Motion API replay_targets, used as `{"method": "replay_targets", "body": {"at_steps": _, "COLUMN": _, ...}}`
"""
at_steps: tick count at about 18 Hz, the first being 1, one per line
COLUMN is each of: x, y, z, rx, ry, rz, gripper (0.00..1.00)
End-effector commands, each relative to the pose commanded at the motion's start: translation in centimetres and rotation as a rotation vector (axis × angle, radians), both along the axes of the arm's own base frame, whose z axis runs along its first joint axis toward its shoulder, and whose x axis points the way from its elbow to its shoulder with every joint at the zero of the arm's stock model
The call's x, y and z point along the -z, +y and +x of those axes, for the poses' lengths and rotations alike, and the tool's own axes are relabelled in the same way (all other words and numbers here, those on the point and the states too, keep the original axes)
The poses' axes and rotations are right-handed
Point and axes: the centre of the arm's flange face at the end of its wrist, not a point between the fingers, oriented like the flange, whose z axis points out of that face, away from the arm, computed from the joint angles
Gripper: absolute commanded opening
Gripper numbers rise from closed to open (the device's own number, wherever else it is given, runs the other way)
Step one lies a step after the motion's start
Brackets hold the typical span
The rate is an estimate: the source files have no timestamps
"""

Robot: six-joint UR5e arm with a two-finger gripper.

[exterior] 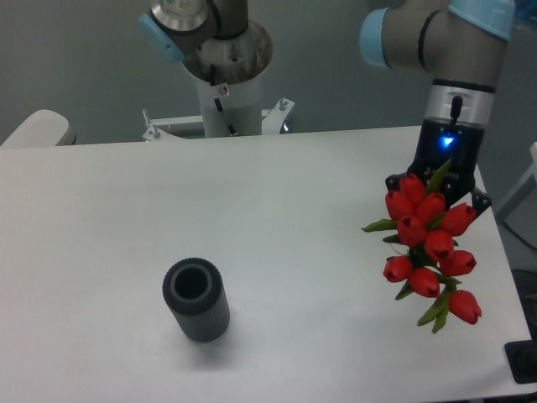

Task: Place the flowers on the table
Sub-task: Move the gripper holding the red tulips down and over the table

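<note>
The flowers, a bunch of red tulip buds with green leaves, hang at the right side over the white table. The buds point down and toward the camera, and the stems are hidden behind them. My gripper comes down from above right behind the top of the bunch and appears shut on it. Its fingertips are covered by the buds. The lowest bud is near the table's right front edge. I cannot tell whether the bunch touches the table top.
A dark grey ribbed cylinder vase stands upright at the front left of the table, far from the flowers. The arm's white base column stands behind the table's far edge. A black object sits at the front right corner.
</note>
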Motion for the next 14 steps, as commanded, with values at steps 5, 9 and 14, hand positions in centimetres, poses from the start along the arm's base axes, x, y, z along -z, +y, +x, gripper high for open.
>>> {"method": "replay_targets", "body": {"at_steps": 5, "x": 0.5, "y": 2.5, "z": 2.3, "rx": 0.022, "ry": 0.069, "rz": -0.116, "gripper": 0.3}}
{"method": "replay_targets", "body": {"at_steps": 9, "x": 1.4, "y": 3.6, "z": 3.4, "rx": 0.038, "ry": 0.105, "rz": -0.192, "gripper": 0.3}}
{"method": "replay_targets", "body": {"at_steps": 14, "x": 2.6, "y": 3.8, "z": 4.8, "rx": 0.082, "ry": 0.179, "rz": -0.308, "gripper": 0.3}}
